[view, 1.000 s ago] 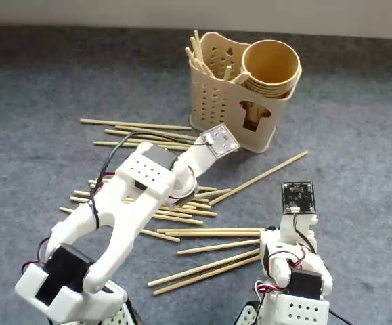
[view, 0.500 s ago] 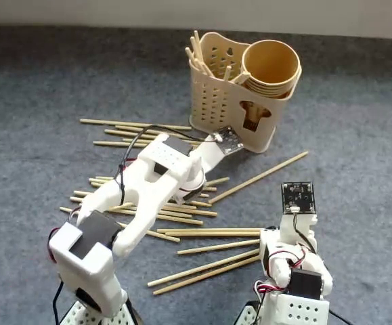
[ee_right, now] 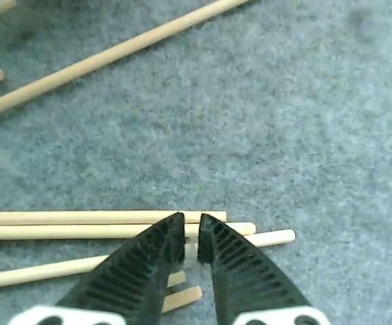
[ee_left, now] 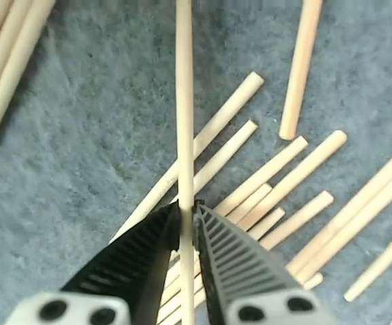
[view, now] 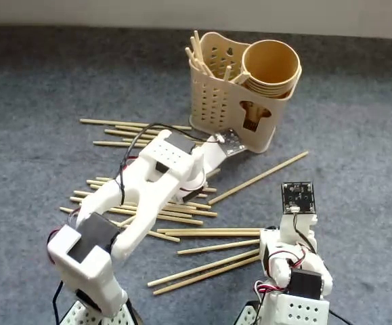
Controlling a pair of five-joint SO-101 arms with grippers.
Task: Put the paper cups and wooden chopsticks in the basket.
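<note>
Already in basket (view: 212, 101): I saw the cups (view: 271, 64) stacked inside, with a few chopsticks (view: 197, 53) upright beside them.
Left to do: many more chopsticks lay scattered on the worktop (view: 40, 81).
Left end effector (ee_left: 187, 208): clamped on one chopstick (ee_left: 184, 101), low near the basket's foot.
Right end effector (ee_right: 190, 237): jaws almost together, empty, above loose chopsticks.
Since a second ago: my left arm had lowered slightly and closed its jaws; the right had not moved.

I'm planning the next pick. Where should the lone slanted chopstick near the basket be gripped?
Grip the lone chopstick at mid-shaft, coming straight down with jaws across it: it lies flat on the carpet with both sides free, and the middle should keep it balanced.
</note>
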